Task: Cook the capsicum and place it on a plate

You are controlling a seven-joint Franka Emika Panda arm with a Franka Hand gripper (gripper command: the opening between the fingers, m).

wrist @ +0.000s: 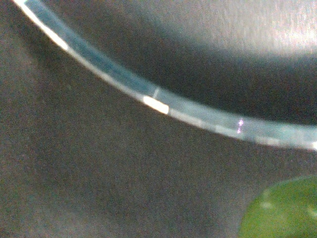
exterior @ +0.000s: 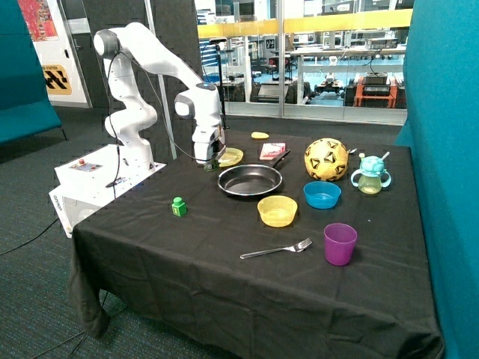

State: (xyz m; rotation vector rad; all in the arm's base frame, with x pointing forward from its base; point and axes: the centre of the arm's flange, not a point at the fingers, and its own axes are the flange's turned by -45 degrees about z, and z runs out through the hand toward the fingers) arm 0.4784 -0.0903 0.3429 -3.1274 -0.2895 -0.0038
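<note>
The claw (exterior: 210, 161) hides most of the capsicum (exterior: 213, 164); its fingers cannot be made out. In the wrist view, the capsicum (wrist: 282, 210) is cut off by the edge.

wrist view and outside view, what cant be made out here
- Tool, outside view: too small to tell open or shut; absent from wrist view.
- Capsicum: cut off by the wrist picture's edge; outside, barely visible under the tool.
- Plate, outside view: partly hidden behind the arm.
- Frying pan, wrist view: only a blurred rim arc.

Robotics lab / open-plan research space. White Franka arm (exterior: 142, 75) bolted to a white base box beside a black-draped table (exterior: 224, 284). Behind the arm: glass partition w/ yellow strip (exterior: 307, 26), workbenches & equipment beyond. Teal divider panel (exterior: 445, 149) next to the table, grey carpet floor.
</note>
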